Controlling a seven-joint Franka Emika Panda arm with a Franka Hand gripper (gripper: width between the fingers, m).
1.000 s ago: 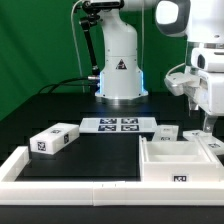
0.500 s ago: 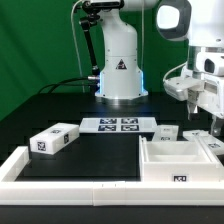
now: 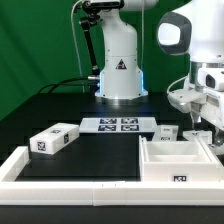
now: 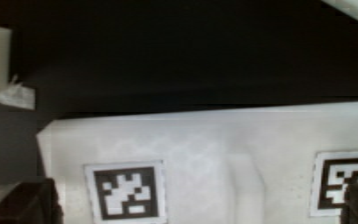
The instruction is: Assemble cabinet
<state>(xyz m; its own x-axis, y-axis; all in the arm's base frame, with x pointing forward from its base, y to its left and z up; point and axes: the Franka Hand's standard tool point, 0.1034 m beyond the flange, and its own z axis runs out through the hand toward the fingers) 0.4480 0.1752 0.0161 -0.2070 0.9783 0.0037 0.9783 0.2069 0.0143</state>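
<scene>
Tabletop (image 3: 60, 105): black surface, green backdrop (image 3: 35, 40) behind it, arm pedestal (image 3: 119, 65) standing at the rear centre.

Cabinet, square shell (image 3: 160, 170): sits upright and open-topped at the front of the tabletop, on the exterior view's right, just inside the low white border frame (image 3: 70, 178). One tag shows on its front wall.

Cabinet, oblong box part (image 3: 54, 140): lies on the exterior view's left, well apart from the shell, with a tag on its near end.

Cabinet, small tagged part (image 3: 167, 131): rests just behind the shell's rear wall, beside the marker board (image 3: 121, 125). The marker board lies flat at mid-table in front of the pedestal.

Gripper (image 3: 203, 128): hangs low at the exterior view's right edge, above the rear right corner of the shell, close over a further tagged white piece (image 3: 214, 144) there. Contact with that piece cannot be confirmed from this view.

Wrist view: a white panel (image 4: 229, 140) fills the near field close below the camera and carries two square tags (image 4: 128, 190) (image 4: 350, 180). The picture is blurred. Both dark fingers show, one at each bottom corner of the picture.

Jaws: they stand apart. Nothing is seen held between them.
</scene>
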